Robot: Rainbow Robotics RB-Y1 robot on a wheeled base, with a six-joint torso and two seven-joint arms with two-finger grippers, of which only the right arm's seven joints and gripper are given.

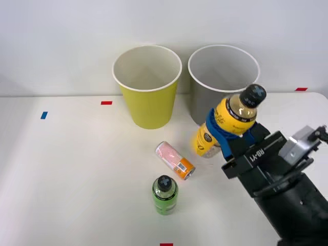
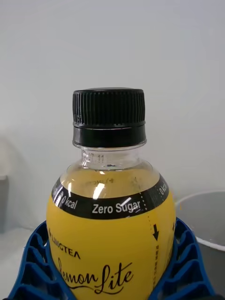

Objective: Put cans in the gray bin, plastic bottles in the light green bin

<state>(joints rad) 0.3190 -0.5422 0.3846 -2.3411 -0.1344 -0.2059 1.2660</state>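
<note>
From the front view, I have the right gripper (image 1: pixel 224 134) clamped on the yellow-orange bottle (image 1: pixel 227 124), jaws closed around its belly just under the shoulder. The bottle is lifted off the counter (image 1: pixel 77 174) and tilted, its black cap (image 1: pixel 253 95) leaning toward the far right corner, in front of the gray bin (image 1: pixel 205 105). The light green bin (image 1: pixel 148 102) stands just beside the gray one, both along the counter's far edge, both open-mouthed with white rims and pale insides. Near the counter's middle the pink-and-orange can (image 1: pixel 175 160) lies on its side, and the green bottle (image 1: pixel 164 195) stands upright nearer the front edge, well apart from the bins.

From the right wrist view, the lemon tea bottle (image 2: pixel 110 248) sits between my blue ribbed fingers (image 2: pixel 33 272), liquid reaching up into the neck, so I judge it fairly heavy for its size. The wall is smooth, glossy plastic with a slick printed sleeve; I expect it could slip or twist if I ease the grip. The ribbed screw cap (image 2: pixel 108 117) is the rougher surface, but the wide belly gives the steadier hold. A gray bin rim (image 2: pixel 206 206) shows just behind. The can, thin metal and likely light, would dent easily; I would take it across its middle.
</note>
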